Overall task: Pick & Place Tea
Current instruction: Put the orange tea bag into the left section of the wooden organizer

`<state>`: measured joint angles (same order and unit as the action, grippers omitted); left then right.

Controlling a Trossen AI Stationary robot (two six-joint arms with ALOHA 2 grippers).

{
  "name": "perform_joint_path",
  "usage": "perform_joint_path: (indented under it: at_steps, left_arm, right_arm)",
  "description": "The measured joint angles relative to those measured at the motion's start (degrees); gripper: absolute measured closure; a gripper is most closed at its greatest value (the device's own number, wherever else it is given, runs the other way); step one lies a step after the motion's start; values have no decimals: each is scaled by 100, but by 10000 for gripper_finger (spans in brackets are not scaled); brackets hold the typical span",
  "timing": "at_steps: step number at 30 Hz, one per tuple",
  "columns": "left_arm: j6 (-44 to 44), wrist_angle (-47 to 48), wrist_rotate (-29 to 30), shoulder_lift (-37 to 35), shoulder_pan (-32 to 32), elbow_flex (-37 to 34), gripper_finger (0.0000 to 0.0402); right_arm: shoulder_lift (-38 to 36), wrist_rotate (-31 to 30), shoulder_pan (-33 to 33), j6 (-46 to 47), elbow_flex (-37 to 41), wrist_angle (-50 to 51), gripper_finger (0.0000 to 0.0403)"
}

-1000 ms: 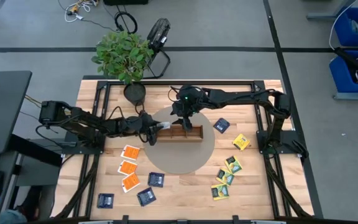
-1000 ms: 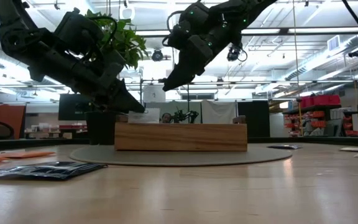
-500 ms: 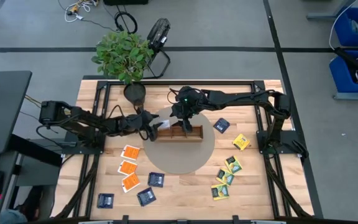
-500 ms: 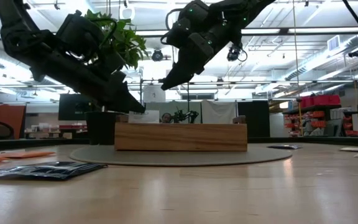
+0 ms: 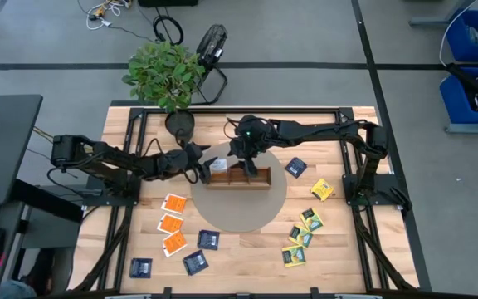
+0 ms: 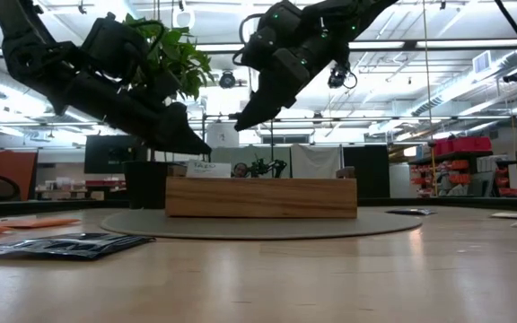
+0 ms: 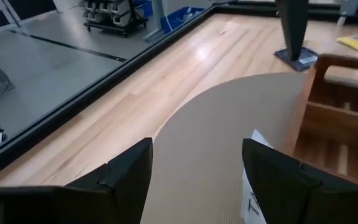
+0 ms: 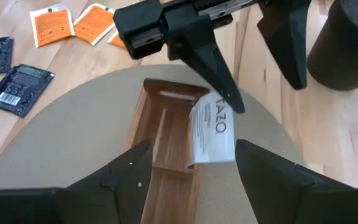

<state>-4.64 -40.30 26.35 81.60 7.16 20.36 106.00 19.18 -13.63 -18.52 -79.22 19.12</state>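
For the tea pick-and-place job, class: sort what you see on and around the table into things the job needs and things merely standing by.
Belonging to the job:
- white-faced tea packet, leaning at the wooden tray's left end
- orange packets
- dark blue packets
- yellow-green packets
- left gripper, fingers open
- right gripper, open above the tray

Just standing by:
- potted plant
- round mat

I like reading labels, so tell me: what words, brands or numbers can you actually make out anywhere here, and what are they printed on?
"TAZO": on the white packet leaning at the tray end, under the open left gripper.
Smaller print under that word: too blurred to read.
Orange packets: dark print, unreadable.
Dark blue packets: white barcode-like labels, unreadable.
Yellow-green packets: too small to read.
Nothing else legible.
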Motion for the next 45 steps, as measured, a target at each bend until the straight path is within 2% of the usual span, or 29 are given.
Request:
perform_joint_path:
  at_steps: [4, 7, 10, 14, 19, 22, 25, 28, 33, 36, 40, 45]
  left_arm:
    - [2, 8, 49, 0, -119, 0, 147]
    - [181, 53, 356, -55, -236, 0, 147]
    - [351, 162, 590, -325, -321, 2, 147]
    - [360, 778, 611, -1018, -395, 2, 147]
    - [-130, 1977, 615, -1807, -456, -5, 147]
    - [-419, 2101, 619, -2000, -661, -203, 147]
    - [-724, 2082, 651, -2069, -876, -445, 147]
    - [-1032, 2080, 689, -2065, -1108, -589, 147]
    - [-1311, 2078, 707, -2065, -1574, -583, 147]
    - [-1554, 2120, 919, -2065, -1833, -573, 148]
    - [-2084, 2625, 1242, -2065, -2125, -573, 148]
    - [-3195, 3603, 1259, -2065, -2287, -570, 148]
  right_arm:
    - [0, 0, -2, -51, 0, 360, 163]
    - [0, -14, -2, -177, 1, 679, 163]
    - [-6, -17, 0, -208, 0, 913, 163]
    - [-181, -247, -3, -178, 2, 1285, 163]
    - [-703, -531, -7, 78, 90, 1722, 173]
    - [-1161, -580, -10, 376, 439, 1854, 187]
    - [-1673, -910, -7, 794, 1062, 1844, 200]
    - [-2170, -1208, -6, 1272, 1739, 1690, 210]
    - [-2909, -1253, 110, 1994, 2706, 1028, 221]
    - [-3282, -1314, 347, 2226, 3244, 577, 225]
    - [-3670, -1745, 730, 2487, 3841, -73, 229]
    - [-3842, -2011, 1106, 2518, 4301, -776, 232]
